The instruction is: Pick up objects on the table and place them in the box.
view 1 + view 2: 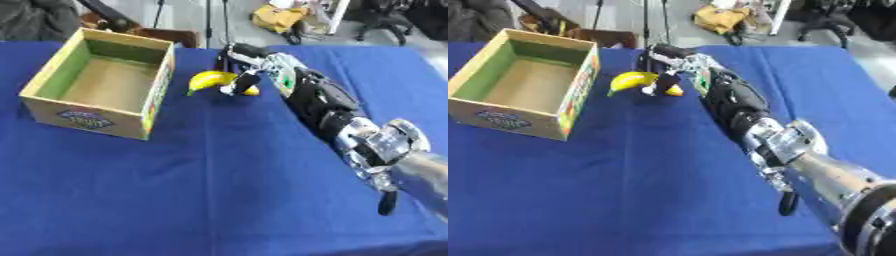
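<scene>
The right robot hand [238, 67] reaches far out across the bench, close to its far edge. Its fingers [241, 82] bend down around the right end of a yellow banana [210, 79], so it is gripping the banana. The banana lies on the blue cloth, and its free end points left toward the box. The open cardboard box [159, 85] sits near the far left corner of the bench [219, 190], just beside the banana. Nothing shows inside the box. The black and silver arm [350, 127] runs back toward the near right corner.
</scene>
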Robot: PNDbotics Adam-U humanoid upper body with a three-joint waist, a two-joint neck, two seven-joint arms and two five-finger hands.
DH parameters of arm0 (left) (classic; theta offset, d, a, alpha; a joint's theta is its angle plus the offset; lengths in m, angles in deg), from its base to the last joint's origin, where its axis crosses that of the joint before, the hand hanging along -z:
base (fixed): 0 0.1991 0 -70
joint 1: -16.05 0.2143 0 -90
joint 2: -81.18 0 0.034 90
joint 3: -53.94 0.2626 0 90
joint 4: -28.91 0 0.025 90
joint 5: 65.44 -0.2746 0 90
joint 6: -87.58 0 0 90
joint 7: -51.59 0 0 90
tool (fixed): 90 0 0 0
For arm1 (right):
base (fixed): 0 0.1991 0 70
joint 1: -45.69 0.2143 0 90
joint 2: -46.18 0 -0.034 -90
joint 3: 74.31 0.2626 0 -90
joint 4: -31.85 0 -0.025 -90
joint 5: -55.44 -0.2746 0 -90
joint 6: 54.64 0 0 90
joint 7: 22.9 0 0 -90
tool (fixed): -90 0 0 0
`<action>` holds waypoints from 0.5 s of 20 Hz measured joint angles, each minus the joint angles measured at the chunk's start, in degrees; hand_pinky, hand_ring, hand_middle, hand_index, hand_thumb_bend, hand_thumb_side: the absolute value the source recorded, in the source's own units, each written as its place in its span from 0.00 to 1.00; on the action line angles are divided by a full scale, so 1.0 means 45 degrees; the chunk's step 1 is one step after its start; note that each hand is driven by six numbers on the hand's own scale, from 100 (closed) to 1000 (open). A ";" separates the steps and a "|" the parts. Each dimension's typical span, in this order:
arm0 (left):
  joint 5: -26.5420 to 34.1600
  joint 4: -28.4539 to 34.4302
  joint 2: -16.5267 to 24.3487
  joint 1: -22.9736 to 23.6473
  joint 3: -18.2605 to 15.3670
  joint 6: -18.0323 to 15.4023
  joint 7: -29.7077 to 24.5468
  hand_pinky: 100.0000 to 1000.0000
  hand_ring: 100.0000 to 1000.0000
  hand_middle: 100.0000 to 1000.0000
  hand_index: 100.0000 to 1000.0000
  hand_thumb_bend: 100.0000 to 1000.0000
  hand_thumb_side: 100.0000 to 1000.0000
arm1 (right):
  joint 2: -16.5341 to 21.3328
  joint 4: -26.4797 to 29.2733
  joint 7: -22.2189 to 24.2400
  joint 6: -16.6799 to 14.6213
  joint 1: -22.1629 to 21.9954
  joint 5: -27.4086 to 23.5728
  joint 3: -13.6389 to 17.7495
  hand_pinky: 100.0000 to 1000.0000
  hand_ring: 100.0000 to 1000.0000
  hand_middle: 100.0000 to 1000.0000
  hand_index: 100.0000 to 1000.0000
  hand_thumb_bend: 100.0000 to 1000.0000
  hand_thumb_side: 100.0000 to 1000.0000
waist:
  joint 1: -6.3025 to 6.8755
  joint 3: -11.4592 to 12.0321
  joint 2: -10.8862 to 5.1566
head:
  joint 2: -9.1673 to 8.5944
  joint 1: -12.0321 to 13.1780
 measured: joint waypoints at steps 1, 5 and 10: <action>0.0000 0.0000 0.0000 0.0001 0.0000 0.0000 0.0000 0.54 0.50 0.45 0.54 0.34 0.86 | 0.0017 0.0101 0.0008 -0.0011 0.0032 -0.0048 -0.0005 0.11 0.44 0.53 0.58 0.15 0.18 | -0.0007 0.0000 -0.0026 | 0.0000 0.0000; 0.0000 0.0000 0.0000 0.0013 -0.0001 -0.0001 -0.0001 0.54 0.50 0.45 0.54 0.34 0.86 | 0.0100 0.0571 0.0029 -0.0086 0.0242 -0.0199 -0.0081 0.10 0.44 0.53 0.58 0.15 0.17 | -0.0089 -0.0002 -0.0164 | 0.0000 0.0002; 0.0000 0.0000 0.0000 0.0023 -0.0002 -0.0006 -0.0006 0.54 0.50 0.45 0.54 0.35 0.86 | 0.0100 0.1199 0.0097 -0.0189 0.0515 -0.0409 -0.0210 0.10 0.43 0.53 0.58 0.15 0.15 | -0.0225 0.0045 -0.0319 | 0.0000 -0.0004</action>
